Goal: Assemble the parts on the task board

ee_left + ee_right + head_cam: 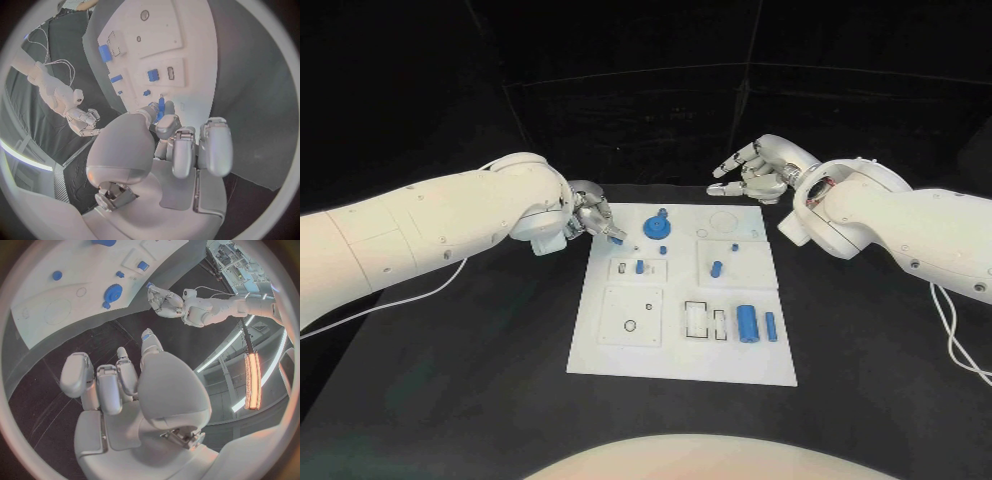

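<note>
Blue peg (161, 104) pinched in left hand (593, 216) fingertips, over board (629, 355) far-left corner area. Right hand (759, 167) off board's far edge, fingers loosely spread, holding nothing. More blue parts (749, 323) on board.

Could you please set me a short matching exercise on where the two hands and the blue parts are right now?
Things:
1. left hand
2. right hand
3. round blue part
4. two blue cylinders

Places or states:
A. lying side by side near the right edge of the task board
B. pinching a small blue part at the board's far left corner
C. above the black table beyond the board's far edge, holding nothing
D. on the board near its far edge

Pairs: 1-B, 2-C, 3-D, 4-A
</note>
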Tool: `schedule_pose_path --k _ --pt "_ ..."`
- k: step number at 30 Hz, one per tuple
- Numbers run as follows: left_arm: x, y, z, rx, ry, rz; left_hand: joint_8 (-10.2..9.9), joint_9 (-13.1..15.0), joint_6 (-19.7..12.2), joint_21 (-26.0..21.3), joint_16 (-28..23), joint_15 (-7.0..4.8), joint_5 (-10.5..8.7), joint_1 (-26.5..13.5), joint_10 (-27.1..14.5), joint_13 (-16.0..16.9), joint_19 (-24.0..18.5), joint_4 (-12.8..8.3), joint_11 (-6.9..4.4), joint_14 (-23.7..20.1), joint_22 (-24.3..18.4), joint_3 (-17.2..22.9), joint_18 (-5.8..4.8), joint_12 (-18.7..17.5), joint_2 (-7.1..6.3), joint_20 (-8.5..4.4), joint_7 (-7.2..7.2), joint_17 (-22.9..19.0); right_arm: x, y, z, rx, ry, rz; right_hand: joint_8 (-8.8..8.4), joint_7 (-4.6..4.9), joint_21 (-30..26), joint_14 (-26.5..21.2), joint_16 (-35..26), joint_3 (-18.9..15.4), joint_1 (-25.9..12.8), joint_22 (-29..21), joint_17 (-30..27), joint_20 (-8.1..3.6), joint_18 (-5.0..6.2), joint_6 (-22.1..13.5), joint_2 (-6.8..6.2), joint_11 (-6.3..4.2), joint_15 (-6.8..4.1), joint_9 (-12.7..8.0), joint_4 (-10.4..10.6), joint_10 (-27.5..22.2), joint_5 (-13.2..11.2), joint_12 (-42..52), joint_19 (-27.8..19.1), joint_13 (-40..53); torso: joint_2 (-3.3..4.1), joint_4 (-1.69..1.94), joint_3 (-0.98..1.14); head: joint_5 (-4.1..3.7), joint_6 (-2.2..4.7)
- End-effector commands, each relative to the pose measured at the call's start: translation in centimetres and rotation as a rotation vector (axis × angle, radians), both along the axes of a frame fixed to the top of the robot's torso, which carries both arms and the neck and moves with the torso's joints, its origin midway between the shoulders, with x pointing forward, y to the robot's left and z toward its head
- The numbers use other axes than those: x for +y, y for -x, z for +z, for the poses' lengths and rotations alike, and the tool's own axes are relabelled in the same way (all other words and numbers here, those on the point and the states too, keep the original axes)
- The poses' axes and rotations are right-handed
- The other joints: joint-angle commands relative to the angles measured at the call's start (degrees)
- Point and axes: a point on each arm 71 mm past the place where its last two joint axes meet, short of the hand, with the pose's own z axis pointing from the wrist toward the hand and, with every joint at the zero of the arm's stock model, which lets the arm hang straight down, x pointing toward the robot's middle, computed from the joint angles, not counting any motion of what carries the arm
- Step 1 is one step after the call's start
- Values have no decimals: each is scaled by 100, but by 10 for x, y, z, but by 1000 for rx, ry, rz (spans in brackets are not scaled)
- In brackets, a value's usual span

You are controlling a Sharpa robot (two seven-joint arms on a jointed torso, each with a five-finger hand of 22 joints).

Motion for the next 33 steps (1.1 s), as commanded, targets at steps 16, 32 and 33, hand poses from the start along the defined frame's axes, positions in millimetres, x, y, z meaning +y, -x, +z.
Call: schedule_pose_path --k 16,32,33 --pt "-6 22 -23 -42 -56 -16 57 35 27 1 18 2 22 -93 54 4 193 -693 -19 605 463 814 -44 7 -53 -18 -21 1510 0 -1 1 -2 3 11 41 11 -28 352 -19 -44 -10 -21 343 7 56 -15 69 4 -29 -2 -8 -28 13 3 -34 65 11 -7 -4 16 -25" --pt "-14 24 -29 -26 -106 -61 86 55 20 -2 18 -4 22 -133 58 2 194 -708 -23 605 463 900 -43 7 -90 -24 -24 1510 1 -1 0 -1 4 13 42 11 -27 354 -18 -46 -8 -17 347 6 56 -15 73 4 -29 -2 -5 -25 15 6 -31 68 7 -1 1 14 -51" --pt "-15 24 -30 -25 -111 -65 86 55 20 -2 18 -4 22 -133 57 1 194 -708 -23 605 463 900 -43 6 -90 -24 -24 1510 1 -1 0 -1 4 13 42 11 -27 354 -18 -46 -8 -17 347 6 56 -15 73 4 -29 -2 -5 -25 15 6 -31 68 9 -2 0 14 -49"
